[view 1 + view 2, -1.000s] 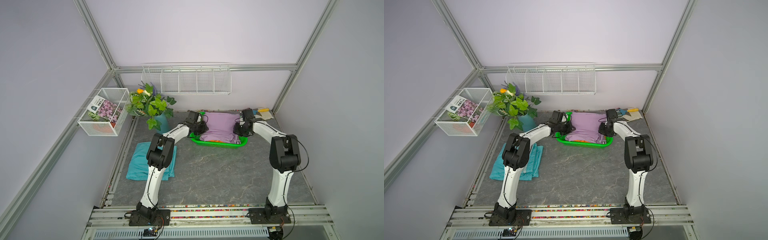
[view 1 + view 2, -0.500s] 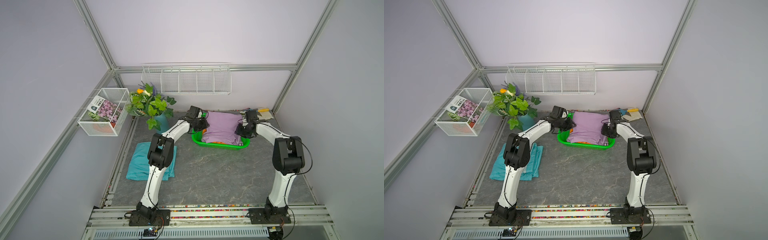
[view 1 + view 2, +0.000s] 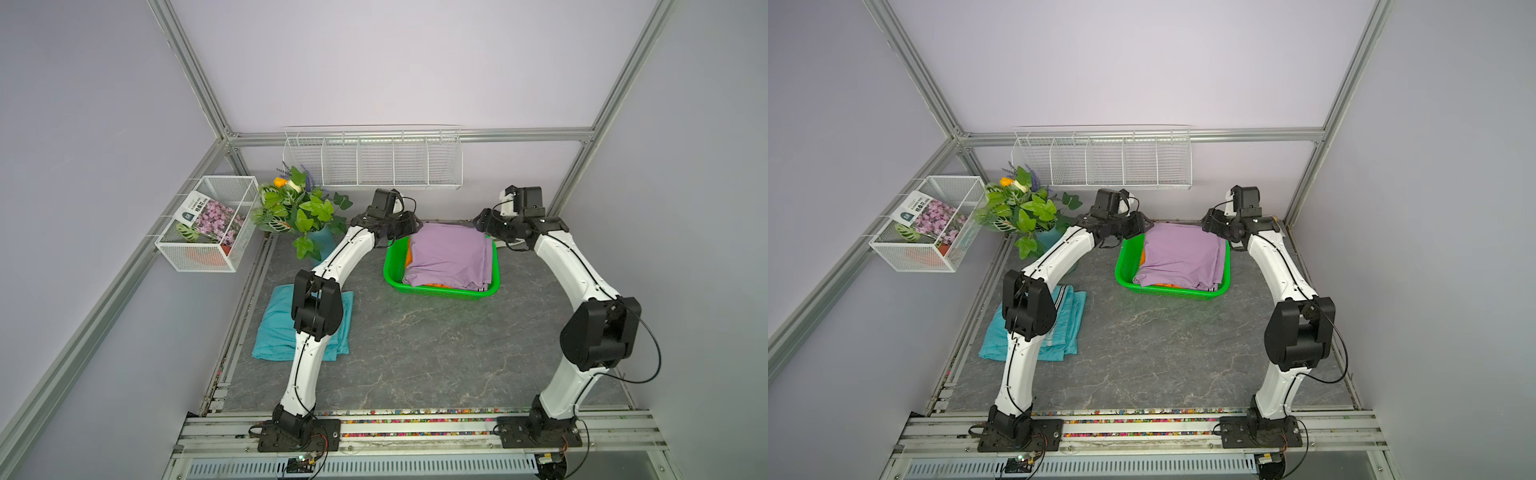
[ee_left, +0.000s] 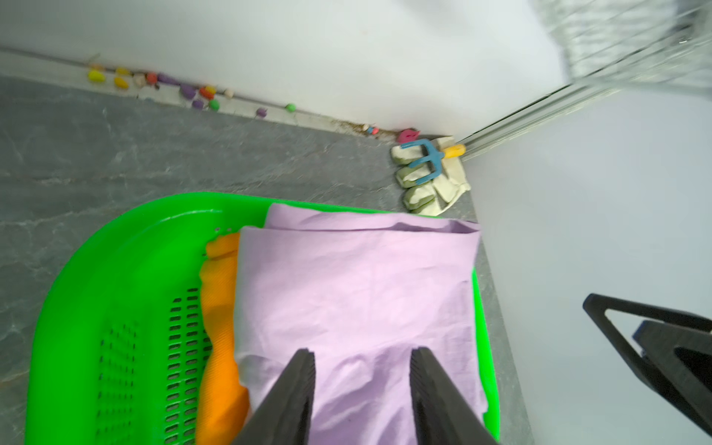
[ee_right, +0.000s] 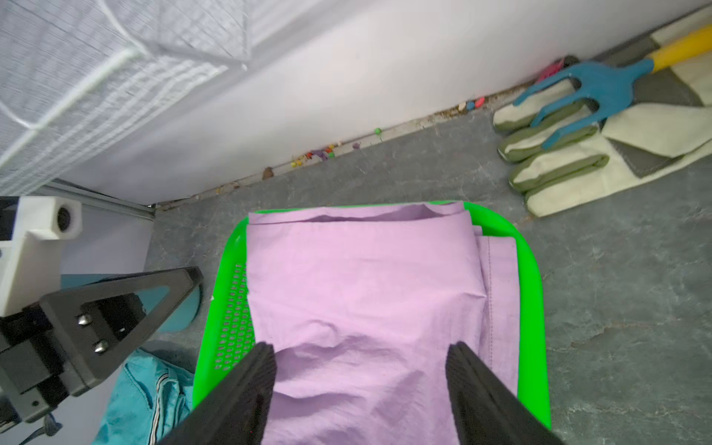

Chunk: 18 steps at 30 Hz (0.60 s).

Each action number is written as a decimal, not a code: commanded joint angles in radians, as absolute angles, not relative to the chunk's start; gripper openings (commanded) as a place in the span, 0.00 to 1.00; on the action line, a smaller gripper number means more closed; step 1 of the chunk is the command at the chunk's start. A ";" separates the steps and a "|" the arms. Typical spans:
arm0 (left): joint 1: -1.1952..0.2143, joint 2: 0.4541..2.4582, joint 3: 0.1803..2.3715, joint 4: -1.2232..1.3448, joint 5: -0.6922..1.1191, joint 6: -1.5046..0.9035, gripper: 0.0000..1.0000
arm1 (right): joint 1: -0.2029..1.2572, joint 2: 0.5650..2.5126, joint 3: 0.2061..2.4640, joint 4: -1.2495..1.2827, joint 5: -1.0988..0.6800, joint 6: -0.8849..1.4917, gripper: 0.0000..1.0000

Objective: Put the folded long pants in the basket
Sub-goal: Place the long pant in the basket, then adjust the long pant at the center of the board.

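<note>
Basket (image 3: pixel 440 293), bright green and perforated, on the grey tabletop (image 3: pixel 415 365) in both top views, toward the back wall; holds the lilac pants (image 3: pixel 449 257), folded and uppermost, over the orange pants (image 3: pixel 409 255), showing only as a strip along one side and at the near edge; teal pants (image 3: pixel 274 332) folded on the tabletop outside the basket, well apart from it, partly hidden by the left arm's elbow; left gripper (image 3: pixel 416 227) over the basket's far left corner, right gripper (image 3: pixel 480 221) over its far right corner; potted plant (image 3: pixel 299 208) near the back wall, on the left.

Left wrist view: left gripper (image 4: pixel 362 352) with fingers parted a moderate way, poised over the lilac pants (image 4: pixel 346 289), nothing pinched between them; orange pants (image 4: pixel 221 308) beside and under the lilac, against the basket (image 4: pixel 115 269) wall; beyond the basket, pale work gloves (image 4: pixel 431 188) in the corner, blue hand rake (image 4: pixel 424 160) lying across them.

Right wrist view: right gripper (image 5: pixel 362 346) spread wide over the lilac pants (image 5: pixel 346 277), gripping nothing; lilac cloth nearly filling the basket (image 5: pixel 533 289) from side to side; left gripper (image 5: pixel 115 308) just beside the basket's rim; teal pants (image 5: pixel 146 393), black-and-white stripe showing, on the tabletop outside the basket; work gloves (image 5: pixel 578 162) and hand rake (image 5: pixel 601 92) near the wall.
</note>
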<state>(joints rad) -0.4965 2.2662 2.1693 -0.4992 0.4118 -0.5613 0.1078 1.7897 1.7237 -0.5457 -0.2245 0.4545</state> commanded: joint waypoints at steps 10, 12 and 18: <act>-0.517 1.788 1.591 -0.338 0.367 -0.413 0.45 | 0.412 1.584 1.503 -0.577 -0.131 0.365 0.72; -0.514 1.662 1.420 -0.289 0.270 -0.416 0.45 | 0.470 1.563 1.449 -0.552 -0.123 0.378 0.72; -0.471 1.374 1.142 -0.408 -0.040 -0.484 0.46 | 0.612 1.535 1.320 -0.471 -0.100 0.429 0.72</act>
<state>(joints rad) -0.4892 1.4532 1.1973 -0.3763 0.1577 -0.4774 0.5835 1.5677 1.3632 -0.5350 -0.1299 0.3973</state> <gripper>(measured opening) 0.457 0.719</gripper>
